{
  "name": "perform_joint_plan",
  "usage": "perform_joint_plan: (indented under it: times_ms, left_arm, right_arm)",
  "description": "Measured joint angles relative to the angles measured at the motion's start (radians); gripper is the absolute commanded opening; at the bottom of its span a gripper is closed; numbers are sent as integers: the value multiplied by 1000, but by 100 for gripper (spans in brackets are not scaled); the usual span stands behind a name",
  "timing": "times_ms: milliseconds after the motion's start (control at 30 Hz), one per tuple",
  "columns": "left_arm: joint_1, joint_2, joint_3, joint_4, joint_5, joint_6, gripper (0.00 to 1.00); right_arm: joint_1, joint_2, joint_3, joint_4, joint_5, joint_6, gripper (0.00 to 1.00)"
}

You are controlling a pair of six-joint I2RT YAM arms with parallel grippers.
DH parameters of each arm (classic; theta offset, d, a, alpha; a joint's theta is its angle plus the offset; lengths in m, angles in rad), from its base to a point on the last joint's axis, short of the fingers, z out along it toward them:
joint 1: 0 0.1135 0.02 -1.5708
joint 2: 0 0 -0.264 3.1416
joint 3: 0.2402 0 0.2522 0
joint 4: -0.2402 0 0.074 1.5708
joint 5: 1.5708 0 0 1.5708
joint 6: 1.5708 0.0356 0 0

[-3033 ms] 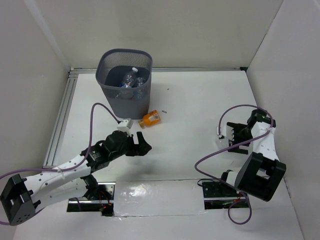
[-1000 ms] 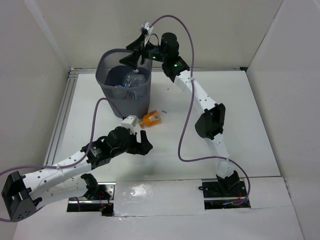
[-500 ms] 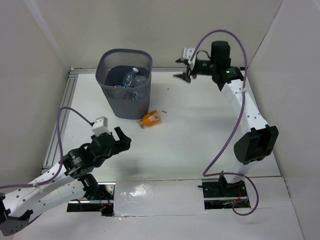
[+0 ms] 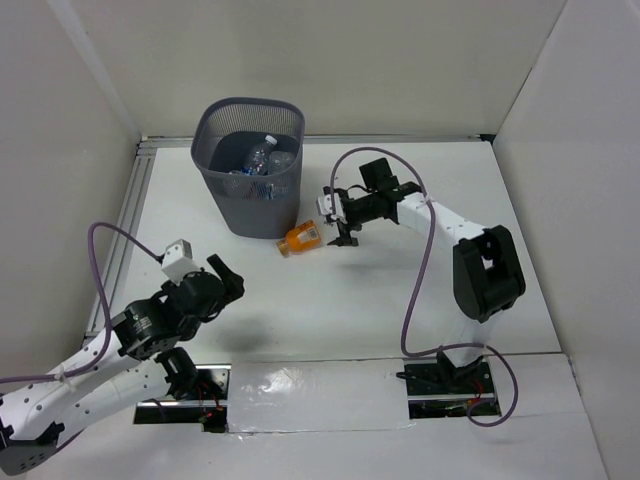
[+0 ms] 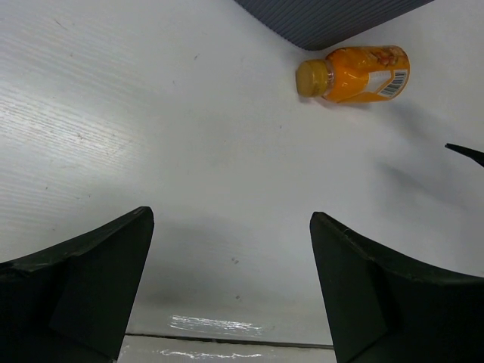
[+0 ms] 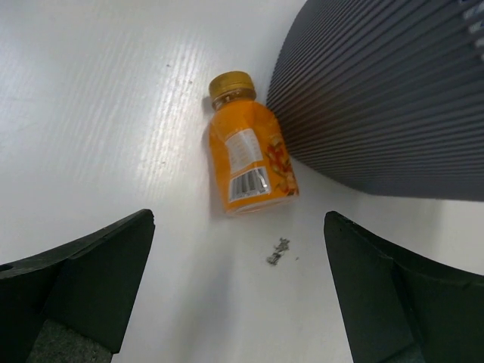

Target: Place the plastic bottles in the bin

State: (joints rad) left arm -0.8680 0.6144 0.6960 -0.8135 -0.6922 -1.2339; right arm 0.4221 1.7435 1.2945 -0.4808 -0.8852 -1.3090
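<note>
The bin (image 6: 393,98) runs off the top and right edges of the right wrist view. Seen from above, the plastic bottles (image 4: 258,160) inside overlap, their count unclear. Grey specks (image 6: 277,252) low in the wrist view are too small to identify.

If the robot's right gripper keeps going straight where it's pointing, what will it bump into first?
Most likely the orange bottle, which lies on its side straight ahead of the right gripper, centred between its open jaws. The bin sits off to the side, so it would probably be missed.

L hand (image 4: 226,278) spread wide, R hand (image 4: 338,218) likewise
</note>
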Motion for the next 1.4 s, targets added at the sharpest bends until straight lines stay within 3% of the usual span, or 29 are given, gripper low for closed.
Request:
perform_joint_plan:
  times_ms: [567, 633, 667, 700, 800, 833, 933, 1100, 1233, 1400]
  left_arm:
    - [0, -7, -31, -3, 18, -24, 97]
    - [0, -3, -32, 8, 18, -23, 97]
    - [0, -1, -32, 13, 19, -22, 97]
    - [0, 2, -32, 15, 19, -22, 97]
    - [3, 13, -32, 22, 19, -14, 97]
    - [3, 14, -32, 23, 20, -8, 97]
    - [5, 14, -32, 23, 20, 0, 97]
    - [7, -9, -32, 33, 22, 16, 97]
    - [8, -63, -32, 50, 20, 58, 97]
    - [8, -130, -44, 85, 12, 106, 97]
  right_arm:
    - [153, 226, -12, 270, 245, -28, 100]
    - [166, 248, -12, 294, 283, -28, 96]
    - [172, 261, -10, 301, 293, -27, 92]
    - [175, 265, -3, 305, 295, -28, 78]
    - [182, 280, 25, 275, 322, -55, 55]
    - [182, 283, 32, 262, 321, -64, 43]
    - [175, 277, 41, 206, 300, -108, 28]
    - [131, 127, -40, 24, 222, -187, 23]
    - [87, -143, -70, -142, 118, -211, 23]
    - [93, -444, 2, -171, 2, -106, 23]
